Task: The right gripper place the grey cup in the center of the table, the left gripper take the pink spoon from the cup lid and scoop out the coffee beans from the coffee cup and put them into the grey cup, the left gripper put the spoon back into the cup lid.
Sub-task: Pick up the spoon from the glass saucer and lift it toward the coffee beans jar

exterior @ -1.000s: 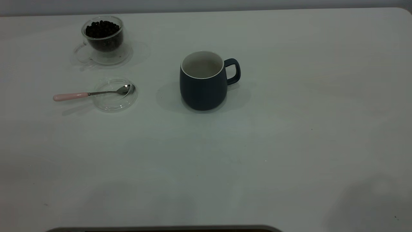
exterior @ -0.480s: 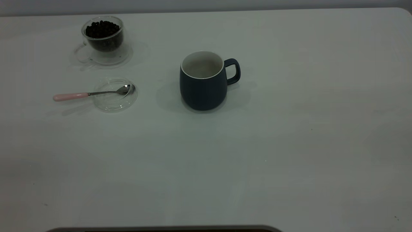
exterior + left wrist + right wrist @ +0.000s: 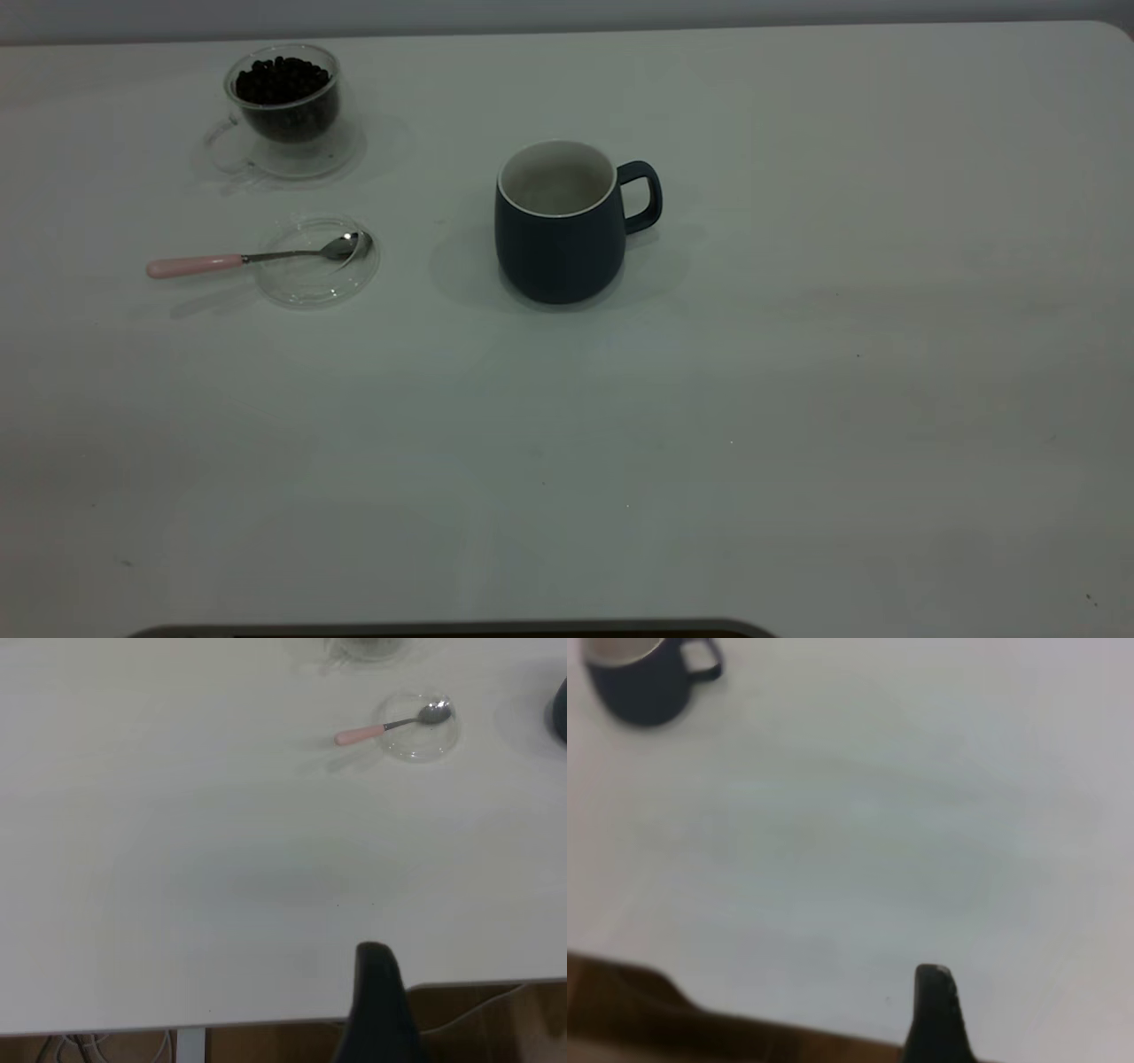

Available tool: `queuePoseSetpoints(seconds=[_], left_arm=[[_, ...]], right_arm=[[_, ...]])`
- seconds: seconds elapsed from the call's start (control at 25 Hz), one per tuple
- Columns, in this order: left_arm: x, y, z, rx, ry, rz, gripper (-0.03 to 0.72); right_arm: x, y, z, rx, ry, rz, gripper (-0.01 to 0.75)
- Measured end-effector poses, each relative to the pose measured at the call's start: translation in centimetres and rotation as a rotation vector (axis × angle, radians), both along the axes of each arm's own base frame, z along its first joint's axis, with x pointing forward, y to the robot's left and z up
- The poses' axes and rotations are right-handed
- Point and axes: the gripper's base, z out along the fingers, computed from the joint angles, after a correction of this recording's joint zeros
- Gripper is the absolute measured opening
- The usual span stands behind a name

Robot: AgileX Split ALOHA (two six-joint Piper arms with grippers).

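white and bare, the near part of the table (image 3: 709, 496) lies closest to both arms. the left gripper (image 3: 379, 992) sits back at the near edge, and only 1 black finger shows, so spread or pressed together cannot be told. the right gripper (image 3: 935, 1010) is the same, 1 finger at the near edge. farther in, the grey cup (image 3: 560, 226) stands upright mid-table, handle toward the right arm's side. the pink spoon (image 3: 244, 258) rests its bowl in the cup lid (image 3: 317, 266). farthest, the coffee cup (image 3: 285, 99) holds the coffee beans (image 3: 281, 80).
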Motion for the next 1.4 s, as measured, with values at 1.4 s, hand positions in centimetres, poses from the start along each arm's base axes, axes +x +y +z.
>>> queuePoseSetpoints(seconds=[1.4], left_arm=[[0.0,0.0,0.0,0.0,0.0,0.0,0.586]], right_arm=[[-1.08,-0.21,0.01,-0.011,-0.076,-0.052,0.588]])
